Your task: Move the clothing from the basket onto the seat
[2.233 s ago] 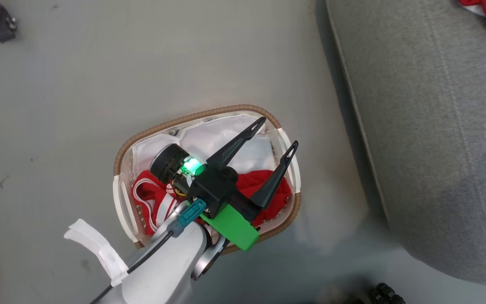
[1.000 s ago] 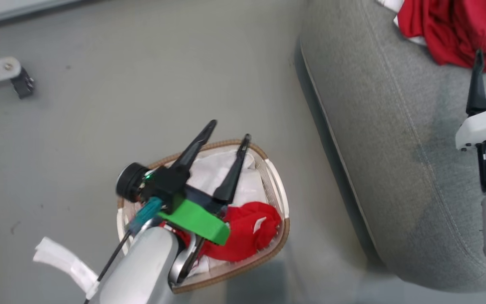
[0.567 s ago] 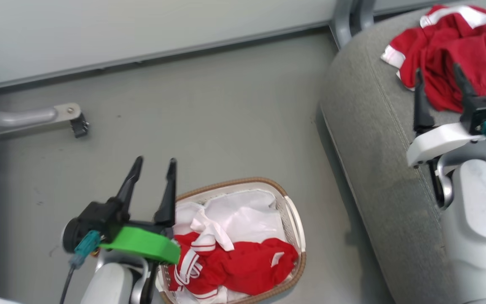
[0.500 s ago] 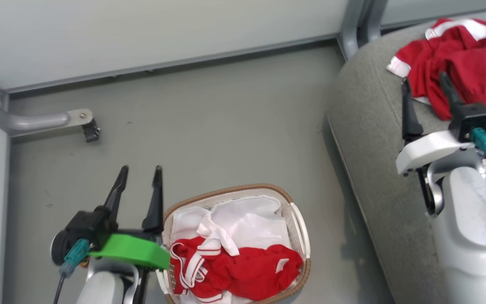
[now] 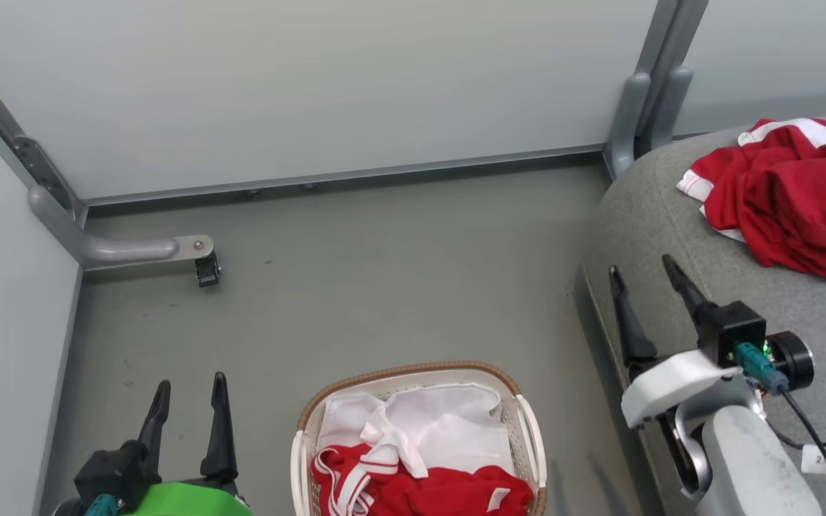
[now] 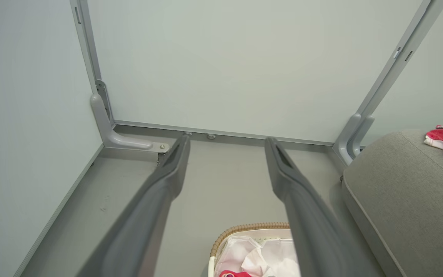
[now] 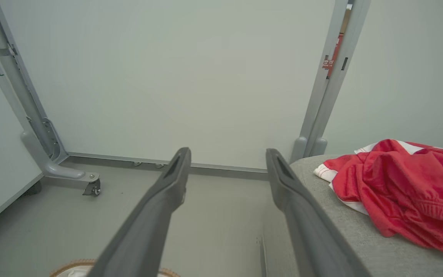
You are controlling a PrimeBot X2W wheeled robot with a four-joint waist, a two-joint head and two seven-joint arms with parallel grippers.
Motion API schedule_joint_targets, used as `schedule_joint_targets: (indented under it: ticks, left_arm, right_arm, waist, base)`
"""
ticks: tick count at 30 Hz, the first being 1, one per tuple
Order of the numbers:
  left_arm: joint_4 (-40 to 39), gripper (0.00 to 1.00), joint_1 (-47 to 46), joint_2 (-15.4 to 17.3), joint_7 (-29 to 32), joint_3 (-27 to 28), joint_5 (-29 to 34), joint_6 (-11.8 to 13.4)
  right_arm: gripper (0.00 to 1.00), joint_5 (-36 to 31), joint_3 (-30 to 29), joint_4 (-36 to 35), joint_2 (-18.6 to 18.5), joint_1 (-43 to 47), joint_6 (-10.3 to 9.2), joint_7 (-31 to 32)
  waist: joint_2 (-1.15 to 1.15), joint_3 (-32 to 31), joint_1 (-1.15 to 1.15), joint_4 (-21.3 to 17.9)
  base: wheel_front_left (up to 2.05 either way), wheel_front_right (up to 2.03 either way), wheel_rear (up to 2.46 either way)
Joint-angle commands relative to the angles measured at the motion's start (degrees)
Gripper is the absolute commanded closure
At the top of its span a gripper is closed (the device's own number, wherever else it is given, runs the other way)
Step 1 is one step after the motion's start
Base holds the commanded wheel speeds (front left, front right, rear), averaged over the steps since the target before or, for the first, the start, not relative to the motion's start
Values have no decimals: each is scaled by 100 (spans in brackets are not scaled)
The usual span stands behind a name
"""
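My left jaws stand released and empty over the floor (image 5: 384, 287), just left of the basket (image 5: 413, 370). The right jaws are likewise spread and hold nothing above the near edge of the seat (image 5: 800, 308). Some clothing (image 5: 442, 498) lies in the basket against its white liner (image 5: 449, 430), but the head view's bottom edge cuts both, so I cannot tell how much is there, while a second garment (image 5: 786, 193) lies crumpled on the seat, well apart from the right jaws and clipped at the right edge.
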Motion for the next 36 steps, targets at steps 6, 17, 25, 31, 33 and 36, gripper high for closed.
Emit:
schedule_joint_targets:
  ticks: [6,17,25,31,33,36]
  left_arm:
    - [-54,0,368,-9,3,69,-22,14]
    - [-140,0,492,-9,3,-58,-66,96]
    - [-88,0,451,-8,3,-86,-26,82]
    - [-58,0,430,-9,3,-88,-55,62]
    - [-56,0,428,-9,3,-100,-54,63]
    - [-45,0,420,-9,3,-111,-46,59]
  right_arm:
    - [0,367,295,-208,-21,642,-8,-11]
    - [0,603,400,-256,-22,1001,-8,-11]
    - [0,608,396,-179,-21,955,-8,-11]
    - [0,616,398,-153,-21,924,-8,-11]
    - [0,617,394,-150,-21,910,-8,-11]
    - [0,609,380,-151,-21,894,-8,-11]
  waist:
    - [0,-285,1,-79]
    - [0,-357,1,-136]
    - [0,-371,1,-121]
    - [0,-358,1,-118]
    - [0,-346,1,-119]
    - [0,-326,1,-121]
  base:
    - [0,0,0]
    - [0,0,0]
    - [0,0,0]
    - [0,0,0]
    - [0,0,0]
    - [0,0,0]
